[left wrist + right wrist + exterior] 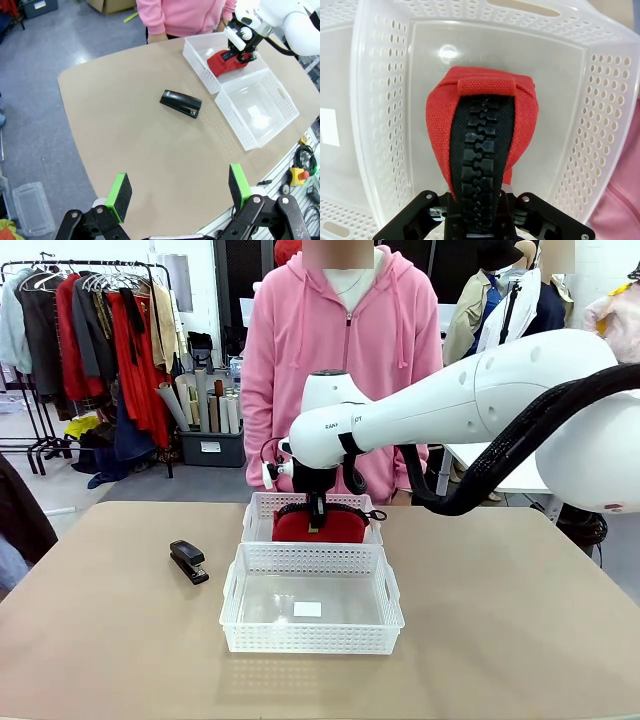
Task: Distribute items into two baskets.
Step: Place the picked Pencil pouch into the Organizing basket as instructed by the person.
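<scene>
your right gripper (316,510) pinches the red pouch (345,528) by its zip, standing in the basket (262,510) near the tabletop's far edge, so lower it flat before releasing, while your left gripper (177,192) hangs wide and the stapler (188,561) lies toward the left edge.

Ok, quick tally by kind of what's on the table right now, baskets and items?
White baskets: 2, the near basket and the far basket
Red pouch: 1
Black stapler: 1
Total: 4
</scene>
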Motion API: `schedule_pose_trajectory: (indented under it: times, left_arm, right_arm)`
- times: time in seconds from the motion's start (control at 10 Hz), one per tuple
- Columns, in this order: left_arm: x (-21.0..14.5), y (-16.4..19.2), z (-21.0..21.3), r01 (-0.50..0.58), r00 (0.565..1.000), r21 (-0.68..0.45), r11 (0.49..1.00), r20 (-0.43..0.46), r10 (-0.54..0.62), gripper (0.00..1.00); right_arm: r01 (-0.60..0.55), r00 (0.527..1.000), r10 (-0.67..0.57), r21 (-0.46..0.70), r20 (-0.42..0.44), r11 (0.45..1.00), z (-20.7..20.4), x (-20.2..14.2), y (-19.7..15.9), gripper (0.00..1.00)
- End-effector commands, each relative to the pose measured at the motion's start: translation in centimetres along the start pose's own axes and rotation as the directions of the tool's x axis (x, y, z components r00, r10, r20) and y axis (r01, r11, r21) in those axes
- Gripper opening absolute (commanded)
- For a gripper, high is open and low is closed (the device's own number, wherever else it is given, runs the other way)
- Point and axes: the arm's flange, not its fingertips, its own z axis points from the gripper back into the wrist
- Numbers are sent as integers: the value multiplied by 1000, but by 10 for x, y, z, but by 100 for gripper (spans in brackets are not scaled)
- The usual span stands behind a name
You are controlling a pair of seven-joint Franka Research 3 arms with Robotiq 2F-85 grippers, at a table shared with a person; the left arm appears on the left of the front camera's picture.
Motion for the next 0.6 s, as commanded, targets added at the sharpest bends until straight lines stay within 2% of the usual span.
schedule_pose_trajectory:
  times: [0.0,0.1,0.2,0.5]
  left_arm:
    - [0,0,0,2,1000,-1,1000,2,-2,100]
    - [0,0,0,2,1000,-1,1000,2,-2,100]
    - [0,0,0,2,1000,-1,1000,2,-2,100]
    - [0,0,0,2,1000,-1,1000,2,-2,100]
  right_arm:
    - [32,999,-32,-3,-6,999,-1,6,-6,0]
    - [32,999,-32,-5,-3,999,0,6,-6,0]
    - [32,999,-32,2,3,999,0,5,-6,10]
    - [34,999,-34,12,15,999,1,4,-8,67]
